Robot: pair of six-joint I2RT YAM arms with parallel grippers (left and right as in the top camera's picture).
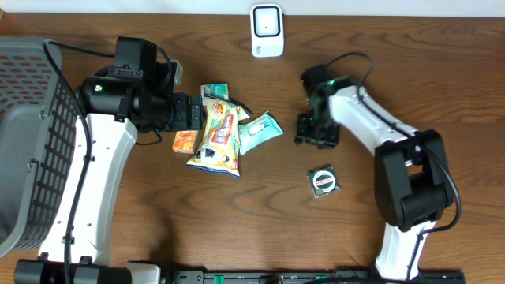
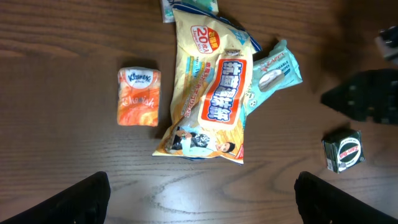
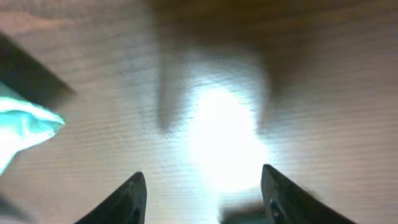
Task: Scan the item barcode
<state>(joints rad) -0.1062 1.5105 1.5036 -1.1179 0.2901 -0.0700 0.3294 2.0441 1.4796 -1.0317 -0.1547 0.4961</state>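
Dark wooden table (image 1: 237, 237) carries a white scanner (image 1: 267, 30) at its far edge. A yellow snack bag (image 2: 211, 93) lies centrally, overlapping a teal pack (image 1: 264, 130); a small black packet (image 1: 323, 181) lies apart. The left gripper (image 2: 202, 199) hovers above the bag, jaws wide and empty, holding still. The right gripper (image 3: 202, 193) stands part-open over bare wood, holding nothing.

orange tissue pack (image 2: 138, 97), yellow snack bag (image 2: 208, 93)
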